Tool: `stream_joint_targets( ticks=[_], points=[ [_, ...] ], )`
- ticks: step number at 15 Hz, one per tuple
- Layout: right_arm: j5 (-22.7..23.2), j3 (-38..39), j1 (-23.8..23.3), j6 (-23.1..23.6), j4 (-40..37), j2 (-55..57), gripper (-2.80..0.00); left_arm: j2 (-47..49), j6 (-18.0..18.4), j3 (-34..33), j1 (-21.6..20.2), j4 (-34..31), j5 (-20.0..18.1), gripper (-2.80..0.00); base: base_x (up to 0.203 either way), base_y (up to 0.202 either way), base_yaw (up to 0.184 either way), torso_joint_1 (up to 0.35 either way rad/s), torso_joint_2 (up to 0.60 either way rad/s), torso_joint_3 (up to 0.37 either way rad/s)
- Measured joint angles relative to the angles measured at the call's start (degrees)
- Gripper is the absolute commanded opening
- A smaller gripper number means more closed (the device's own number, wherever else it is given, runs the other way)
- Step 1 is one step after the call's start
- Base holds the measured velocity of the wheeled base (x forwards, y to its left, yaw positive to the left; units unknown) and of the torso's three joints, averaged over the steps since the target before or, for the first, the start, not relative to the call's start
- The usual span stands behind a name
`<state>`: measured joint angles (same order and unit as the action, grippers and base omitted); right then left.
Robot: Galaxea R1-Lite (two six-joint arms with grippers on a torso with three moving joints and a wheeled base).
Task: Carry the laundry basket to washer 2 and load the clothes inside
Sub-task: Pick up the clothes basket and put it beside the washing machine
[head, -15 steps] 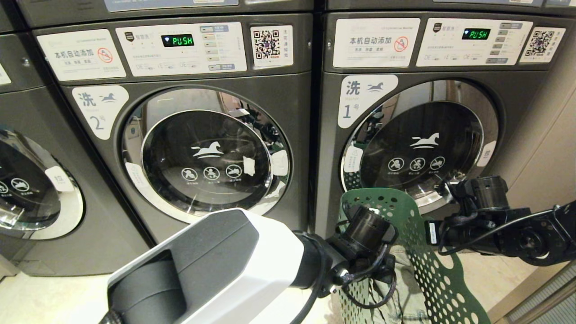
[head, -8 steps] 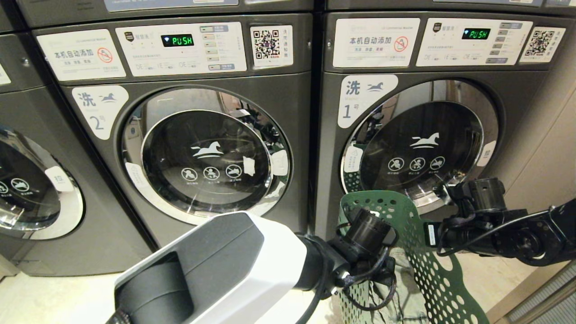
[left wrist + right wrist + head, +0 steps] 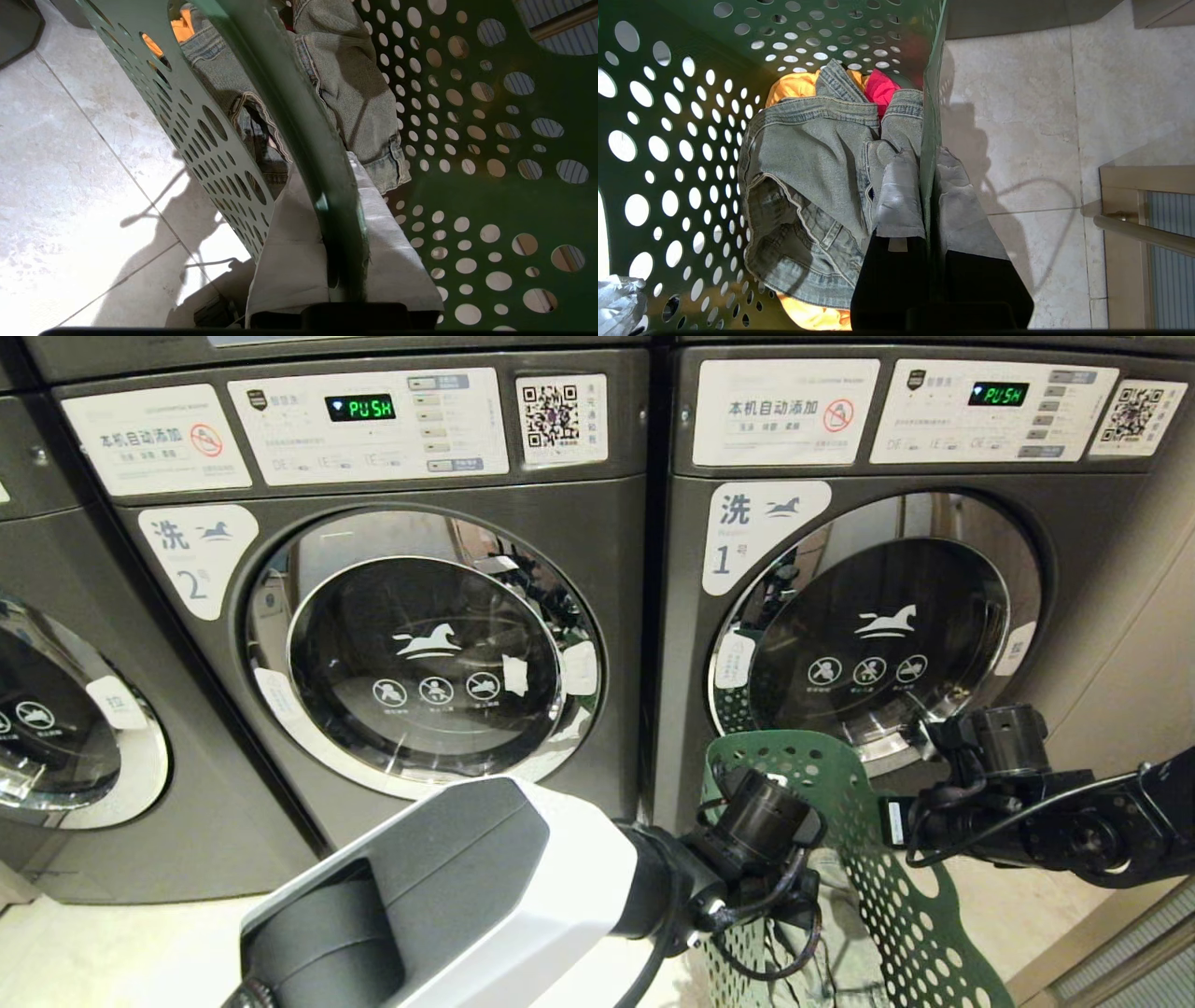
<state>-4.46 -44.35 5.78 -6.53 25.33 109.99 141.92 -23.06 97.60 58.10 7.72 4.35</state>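
Observation:
The dark green perforated laundry basket (image 3: 882,859) hangs between my two arms in front of washer 1, just right of washer 2 (image 3: 425,653). Washer 2's round glass door is closed and its label (image 3: 198,555) shows the numeral 2. My left gripper (image 3: 327,172) is shut on the basket's rim (image 3: 289,107), one finger inside and one outside. My right gripper (image 3: 927,158) is shut on the opposite rim (image 3: 931,107) in the same way. The clothes lie in the basket: faded denim (image 3: 808,177) on top, yellow-orange cloth (image 3: 794,86) and red cloth (image 3: 880,88) under it.
Washer 1 (image 3: 878,635) stands directly behind the basket with its door closed. Another grey washer (image 3: 56,737) is at the far left. A beige wall panel (image 3: 1139,663) bounds the right side. Pale floor tiles (image 3: 70,163) lie below, and a wood-framed rail (image 3: 1143,233) is near the right arm.
The whole head view has shifted a little, so the washers sit slightly higher in the picture. Both grippers keep their hold on the basket rim.

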Motion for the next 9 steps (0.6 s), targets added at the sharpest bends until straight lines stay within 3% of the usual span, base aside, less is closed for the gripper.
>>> stream_joint_targets(
  ticks=[9],
  points=[
    [-0.7,-1.8,-0.2,0.1,-0.1,1.2,-2.8,2.0,0.0,4.0,0.3,-3.2,0.4,-2.8,0.0,0.0,0.0,0.005,0.0,-0.193]
  ],
)
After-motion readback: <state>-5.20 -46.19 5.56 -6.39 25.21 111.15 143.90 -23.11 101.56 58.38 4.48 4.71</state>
